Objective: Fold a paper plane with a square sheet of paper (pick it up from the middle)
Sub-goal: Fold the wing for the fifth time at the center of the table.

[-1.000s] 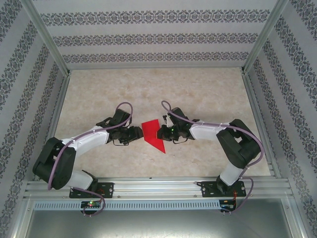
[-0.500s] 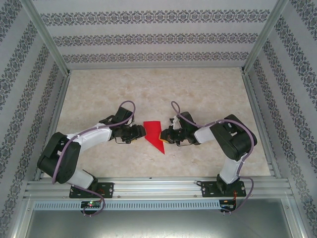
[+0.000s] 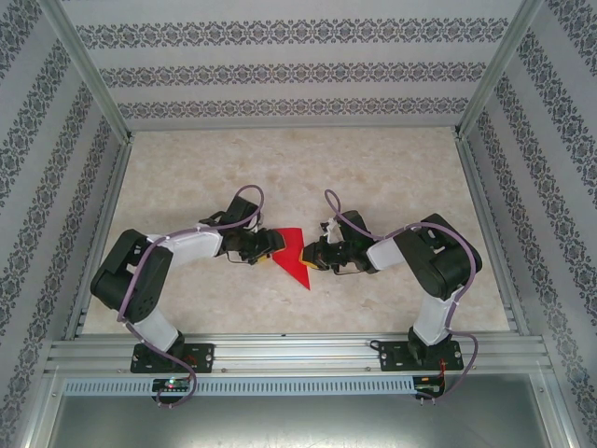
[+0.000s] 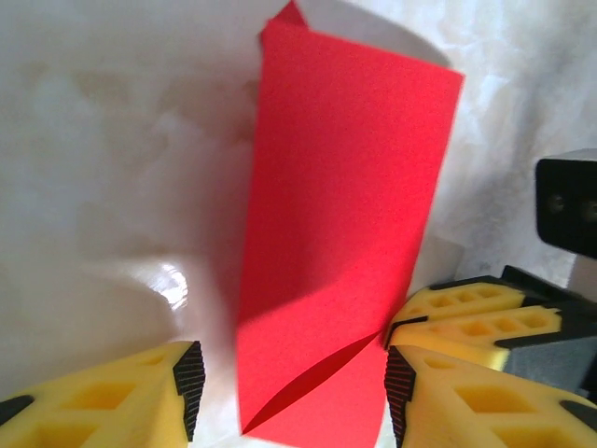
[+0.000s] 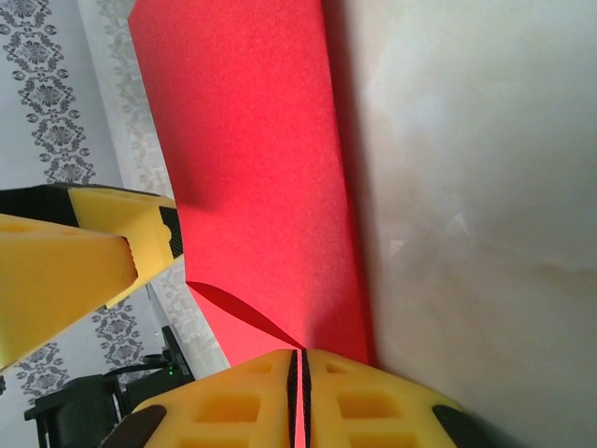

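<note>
1. Over the middle of the desk (image 3: 392, 177), the square sheet of paper (image 3: 294, 254) — partly folded — is held up mid-fold.
2. One edge is pinched by the right hand (image 5: 298, 397).
3. The paper is straddled by the left hand (image 4: 289, 401), jaws apart — a closing pinch is probably called for next.

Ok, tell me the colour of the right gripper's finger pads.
The pads are black, clearest in the right wrist view.

- Top external: fixed high above the near edge, looking down on the whole table (image 3: 392, 177), far off.
- Left wrist: close in, low, facing along the red paper (image 4: 345, 233).
- Right wrist: equally close, facing it from the opposite side.
- Shared by all: that paper.
</note>
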